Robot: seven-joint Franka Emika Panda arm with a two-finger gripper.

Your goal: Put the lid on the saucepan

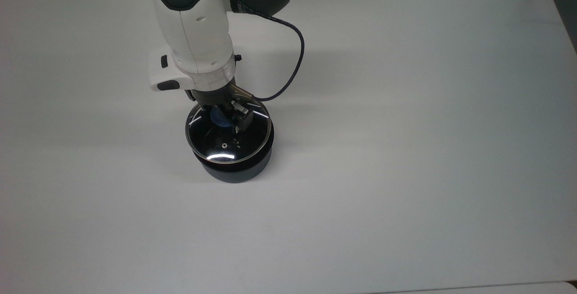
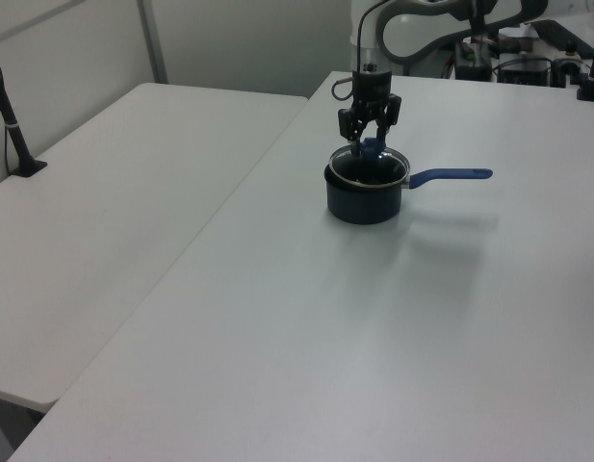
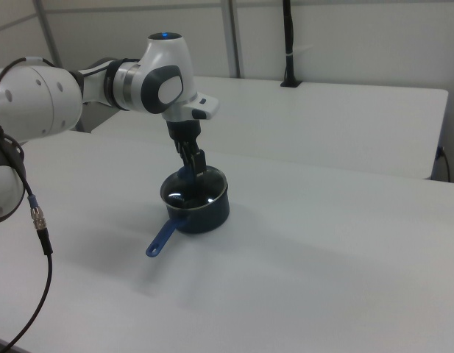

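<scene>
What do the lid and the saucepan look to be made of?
The lid: clear glass, since the pan's dark inside shows through it and it throws bright glints; its thin rim looks like polished metal, its knob blue, perhaps plastic.
The saucepan: matte dark navy outside, probably coated metal; its long blue handle may be plastic.

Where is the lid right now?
The lid lies over the mouth of the saucepan, left of centre in the top view, with the gripper at its blue knob; the left view shows the pan's handle pointing to the left view's right.

Robotics lab: white worktables [image 2: 277,318], partition walls [image 3: 344,37], arm [image 3: 101,84].
</scene>
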